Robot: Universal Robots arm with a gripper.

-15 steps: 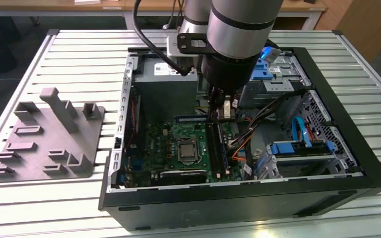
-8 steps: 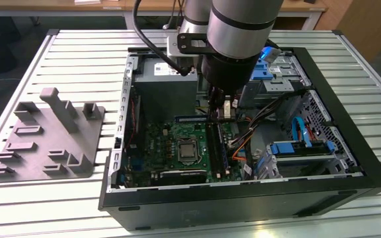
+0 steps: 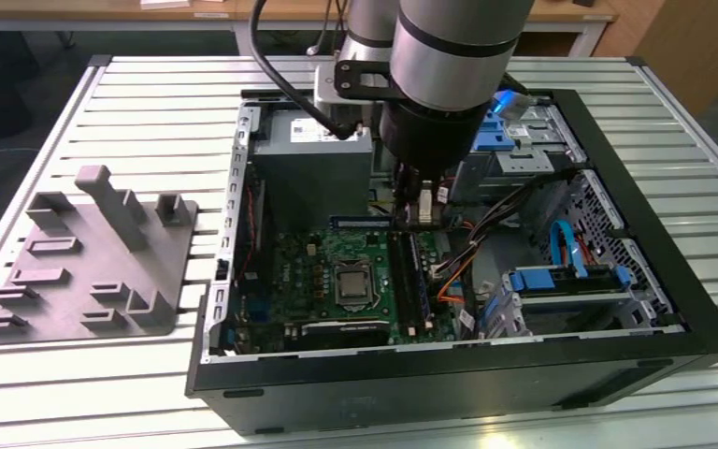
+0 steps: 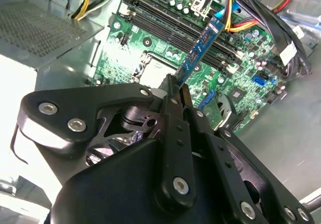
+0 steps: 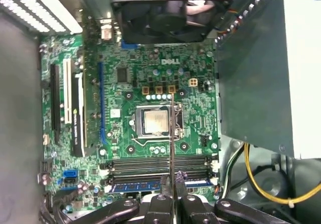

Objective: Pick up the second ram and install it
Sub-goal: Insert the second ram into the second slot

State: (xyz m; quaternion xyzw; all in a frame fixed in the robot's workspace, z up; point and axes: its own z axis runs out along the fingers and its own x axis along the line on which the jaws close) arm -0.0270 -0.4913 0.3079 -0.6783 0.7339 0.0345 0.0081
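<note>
the pincer [image 4: 176, 86] is clamped on the second ram [image 4: 200, 48], its black fingers pressed together near the middle of the stick. in the second wrist view the stick shows its flat blue-green face and runs straight out from between the fingertips toward the green board [image 4: 150, 48], its far end over the long black slots [image 4: 165, 18]. i cannot tell whether that end touches them.

in the first wrist view the pincer [image 5: 173, 181] holds the second ram [image 5: 171, 133] edge-on, a thin dark line that crosses the slots [image 5: 150, 164] and passes just beside the silver processor [image 5: 152, 121]. a blue-labelled strip [image 5: 135, 187] lies along the slot row nearest the fingers. a black fan [image 5: 170, 13] sits past the far side of the board.

in the exterior view the arm [image 3: 459, 56] reaches down into the open computer case [image 3: 671, 318], with the pincer [image 3: 422, 210] low over the board. a grey tray [image 3: 97, 271] lies on the slatted table [image 3: 147, 94], well apart from the pincer, to the exterior view's left of the case.
</note>
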